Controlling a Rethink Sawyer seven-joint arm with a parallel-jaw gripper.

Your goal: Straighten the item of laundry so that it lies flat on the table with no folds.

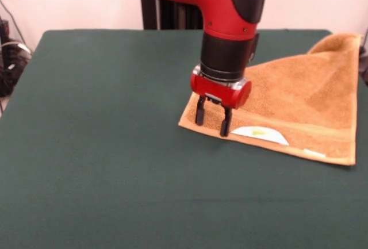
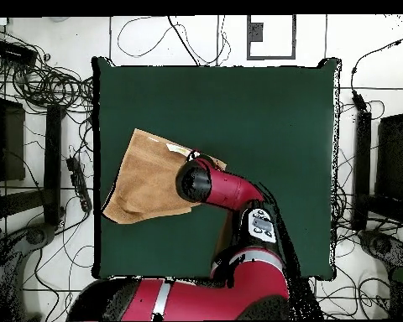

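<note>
The hand (image 1: 212, 118) stands with fingers spread at the left corner of the towel (image 1: 293, 102), tips down on or just above the cloth. The towel lies at the counter's (image 1: 103, 145) right side in the front view, its far right corner folded up. White label (image 1: 260, 134) sits just right of the hand.

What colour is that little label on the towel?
White with a yellow print; the label on the towel shows best in the front view.
</note>
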